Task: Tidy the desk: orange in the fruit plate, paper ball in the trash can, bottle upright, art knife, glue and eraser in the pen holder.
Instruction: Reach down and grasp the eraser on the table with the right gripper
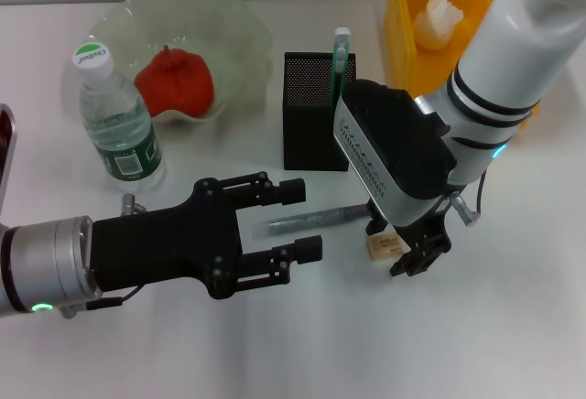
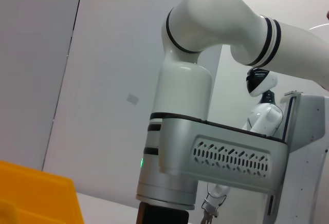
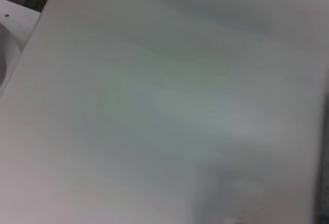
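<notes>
While the left gripper [image 1: 295, 220] was held well above the middle of the white table [image 1: 513, 344], its two black fingers were spread apart with nothing between them, and the grey art knife [image 1: 316, 219] lay flat on the table just past its fingertips. The right gripper [image 1: 419, 254] was down at the table right beside the small tan eraser [image 1: 385, 246], touching or nearly touching it; honestly I couldn't tell whether its fingers were apart or together, the arm's housing hid too much.

The black mesh pen holder [image 1: 311, 124] stood behind the knife with a green-capped glue stick [image 1: 340, 60] poking up out of it. The water bottle [image 1: 117, 120] with its green label was already upright near the left, next to the pale scalloped fruit plate [image 1: 229, 24], which had the orange [image 1: 174, 81] sitting in it. The yellow trash can [image 1: 407, 15] at the back right held the crumpled paper ball [image 1: 439, 16].

The right wrist view showed only blurry table surface, nothing useful.
</notes>
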